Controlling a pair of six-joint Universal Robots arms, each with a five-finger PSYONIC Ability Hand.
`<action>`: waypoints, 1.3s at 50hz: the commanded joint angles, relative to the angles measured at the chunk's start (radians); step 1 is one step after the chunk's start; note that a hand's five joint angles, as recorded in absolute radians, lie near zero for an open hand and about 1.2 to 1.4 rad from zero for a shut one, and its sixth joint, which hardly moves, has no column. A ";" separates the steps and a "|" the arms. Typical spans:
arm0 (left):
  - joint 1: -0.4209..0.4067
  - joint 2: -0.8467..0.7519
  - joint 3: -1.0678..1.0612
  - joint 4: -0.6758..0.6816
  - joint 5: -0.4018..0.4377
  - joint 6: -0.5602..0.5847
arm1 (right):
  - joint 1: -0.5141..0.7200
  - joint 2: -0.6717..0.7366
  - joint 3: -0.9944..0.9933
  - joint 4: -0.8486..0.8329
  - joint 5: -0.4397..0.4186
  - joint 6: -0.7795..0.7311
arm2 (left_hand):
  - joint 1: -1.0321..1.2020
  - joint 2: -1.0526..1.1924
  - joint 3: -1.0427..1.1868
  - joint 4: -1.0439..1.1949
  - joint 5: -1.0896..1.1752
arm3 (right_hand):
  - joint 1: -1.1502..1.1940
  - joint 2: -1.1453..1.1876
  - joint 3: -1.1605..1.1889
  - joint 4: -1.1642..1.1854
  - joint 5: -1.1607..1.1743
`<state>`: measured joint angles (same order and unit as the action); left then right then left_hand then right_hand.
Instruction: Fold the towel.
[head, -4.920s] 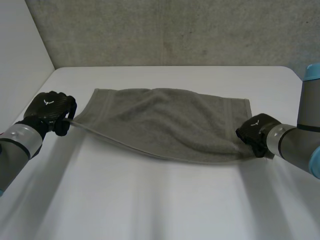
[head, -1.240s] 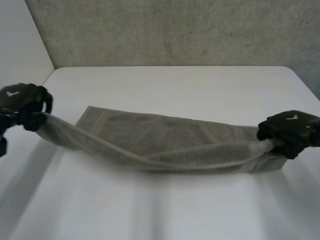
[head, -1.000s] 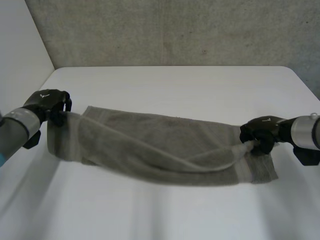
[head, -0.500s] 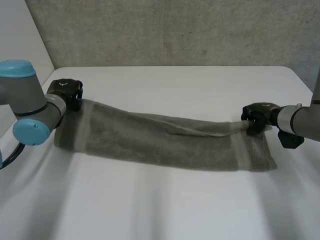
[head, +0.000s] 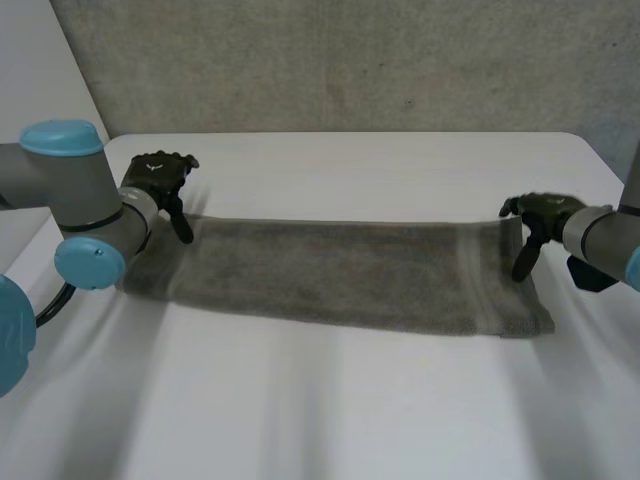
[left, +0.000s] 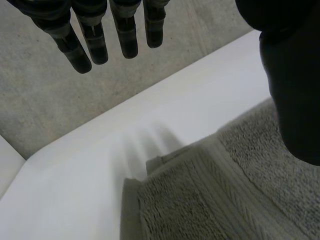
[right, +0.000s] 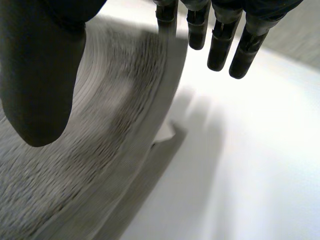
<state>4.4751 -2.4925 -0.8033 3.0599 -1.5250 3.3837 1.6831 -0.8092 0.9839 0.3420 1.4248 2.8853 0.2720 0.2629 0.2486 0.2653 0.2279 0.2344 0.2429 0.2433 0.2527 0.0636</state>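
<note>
My left hand (head: 160, 172): fingers straight, apart from thumb, holding nothing, just above far left corner of towel (head: 340, 275). My right hand (head: 540, 212): same, at far right corner. Towel flat on table (head: 350, 420), folded into long strip. Risk: fingertip snags top layer as I pull away, fold opens. Wrist views show layers offset at corners; head view hides that.

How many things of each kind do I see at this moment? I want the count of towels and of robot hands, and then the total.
Towels: 1, a grey towel lying flat in a long strip on the white table.
Robot hands: 2, the left hand and the right hand, both open, one at each end of the towel.
Total: 3
</note>
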 joint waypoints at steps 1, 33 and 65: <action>0.003 0.076 -0.037 -0.010 -0.001 -0.011 | 0.004 -0.192 0.154 -0.186 0.006 -0.003 | -0.091 -0.082 -0.067 -0.084 -0.221 | -0.060 -0.068 -0.069 -0.078 -0.064; 0.004 0.460 -0.636 0.226 0.082 -0.014 | 0.000 -0.420 0.842 -0.481 -0.099 -0.322 | -0.073 -0.064 -0.050 -0.066 -0.204 | 0.056 0.047 0.047 0.038 0.052; 0.009 0.477 -0.652 0.227 0.082 -0.015 | -0.186 -0.490 0.710 -0.603 0.152 -0.523 | -0.073 -0.064 -0.050 -0.066 -0.204 | 1.162 1.153 1.153 1.144 1.158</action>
<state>4.4800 -2.0296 -1.4543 3.2885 -1.4435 3.3686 1.5750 -1.2545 1.7594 -0.2675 1.5520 2.4738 0.2719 0.2629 0.2486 0.2653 0.2283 1.3241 1.2998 1.3134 1.3367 1.1679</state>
